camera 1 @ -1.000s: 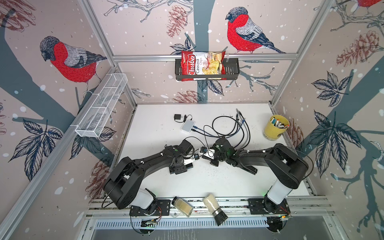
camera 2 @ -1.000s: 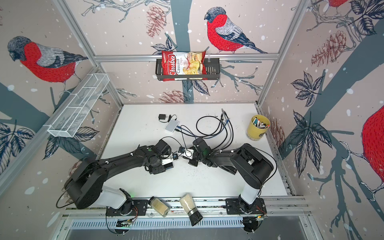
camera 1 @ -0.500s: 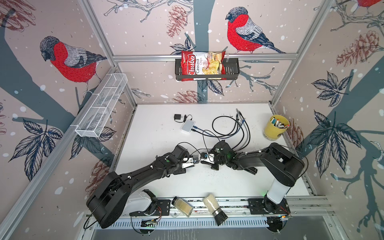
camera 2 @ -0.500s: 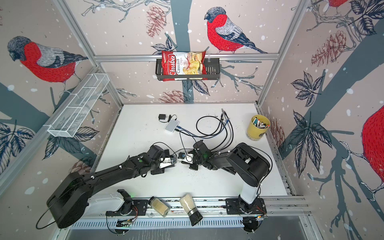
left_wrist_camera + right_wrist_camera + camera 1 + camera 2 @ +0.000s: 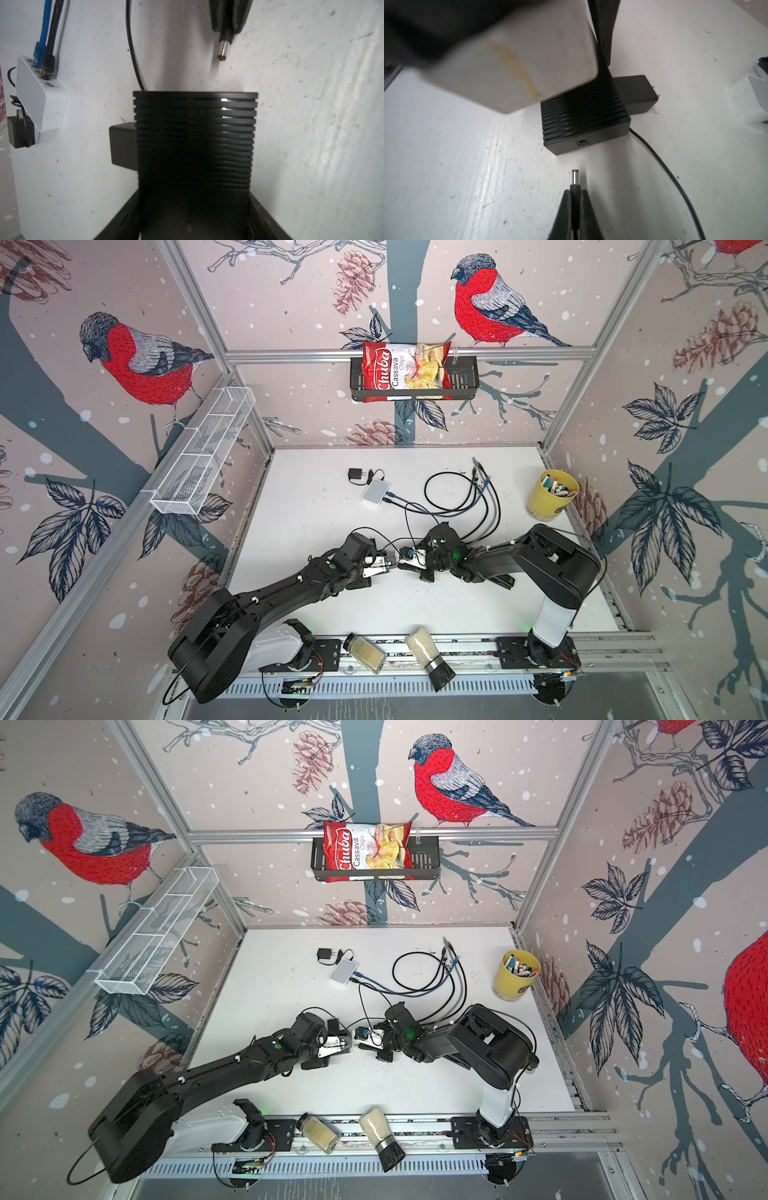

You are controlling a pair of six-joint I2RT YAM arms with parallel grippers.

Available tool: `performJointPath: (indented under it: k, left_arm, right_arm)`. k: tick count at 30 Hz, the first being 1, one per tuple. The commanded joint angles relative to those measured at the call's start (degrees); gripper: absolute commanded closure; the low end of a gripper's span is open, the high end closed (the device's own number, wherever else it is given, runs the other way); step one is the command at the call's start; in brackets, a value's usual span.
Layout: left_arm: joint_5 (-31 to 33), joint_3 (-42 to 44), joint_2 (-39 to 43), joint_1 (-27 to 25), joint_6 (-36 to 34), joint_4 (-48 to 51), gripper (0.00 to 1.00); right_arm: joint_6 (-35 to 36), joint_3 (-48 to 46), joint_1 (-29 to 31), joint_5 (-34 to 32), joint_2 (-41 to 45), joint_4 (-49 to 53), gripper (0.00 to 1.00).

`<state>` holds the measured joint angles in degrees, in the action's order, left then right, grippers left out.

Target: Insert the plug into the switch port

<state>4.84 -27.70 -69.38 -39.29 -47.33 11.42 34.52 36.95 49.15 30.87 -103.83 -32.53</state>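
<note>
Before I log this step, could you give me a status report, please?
Left end effector clamped on switch. Right end effector shut on plug, tip short of port, roughly lined up. Nothing between them.

We are folding our left arm sharply at the elbow, the forearm reaching toward the middle, with its wrist tipped steeply down. Our left gripper is clamping the switch by its two sides, jaws set wide. We are folding our right arm sharply at the elbow, the forearm lying low and pointing inward. Our right gripper is pinching the plug between nearly closed jaws and is facing the left gripper, the two just apart.
</note>
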Motion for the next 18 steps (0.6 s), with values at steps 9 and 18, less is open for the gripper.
performJointPath:
  k: [9,18]
  left_arm:
    - [-4.04,0.28,-1.49,-0.26,-1.54,-0.52,0.35]
    - [-8.93,1.16,1.25,-0.26,3.96,-5.86,0.31]
  right_arm:
    - [0.37,2.22,1.12,3.67,-2.27,-8.62,0.99]
    - [-0.16,2.44,-0.67,3.71,-2.4,-7.59,0.98]
